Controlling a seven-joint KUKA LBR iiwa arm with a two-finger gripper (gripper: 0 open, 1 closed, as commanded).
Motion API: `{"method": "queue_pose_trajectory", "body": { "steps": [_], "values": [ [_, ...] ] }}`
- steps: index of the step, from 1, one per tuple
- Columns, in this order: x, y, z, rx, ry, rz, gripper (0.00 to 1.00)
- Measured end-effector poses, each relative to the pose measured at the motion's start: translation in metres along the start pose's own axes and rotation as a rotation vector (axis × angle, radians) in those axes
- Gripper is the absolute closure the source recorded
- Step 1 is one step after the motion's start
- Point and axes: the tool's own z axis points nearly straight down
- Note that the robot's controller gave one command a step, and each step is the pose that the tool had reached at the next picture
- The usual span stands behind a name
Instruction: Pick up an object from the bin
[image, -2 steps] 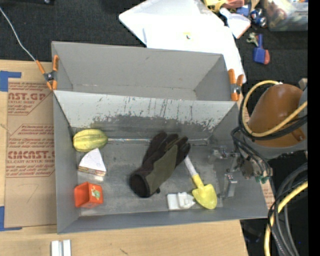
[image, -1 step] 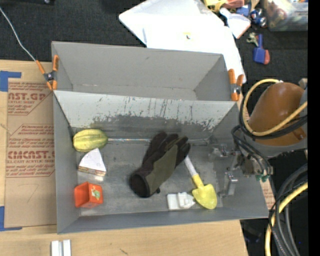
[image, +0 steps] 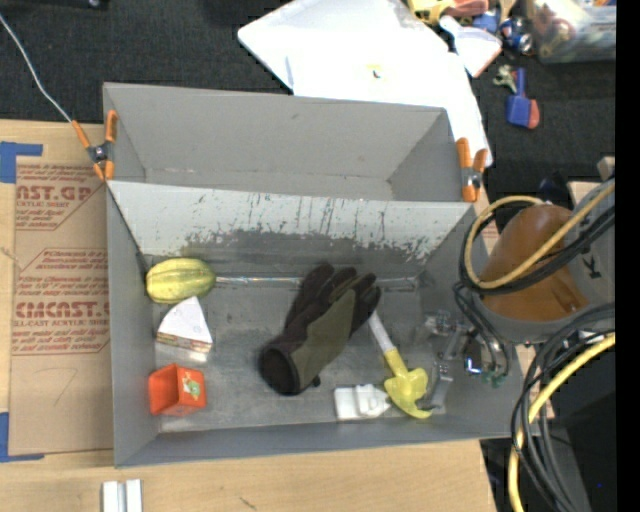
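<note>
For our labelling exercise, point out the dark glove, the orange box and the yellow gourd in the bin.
dark glove (image: 322, 322), camera view, on its palm.
orange box (image: 177, 390), camera view, on its top face.
yellow gourd (image: 180, 279), camera view, mid-body.

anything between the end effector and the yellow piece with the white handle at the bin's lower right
Nothing visible. The end effector hangs just right of the yellow plastic piece with a white handle; the dark fabric glove lies on its far side, to the left.
</note>
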Motion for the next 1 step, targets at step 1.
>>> {"method": "queue_pose_trajectory", "body": {
  "steps": [1],
  "values": [
    [0.0113,0.0045,-0.0292,0.001,-0.002,-0.252,0.0]
  ]
}}
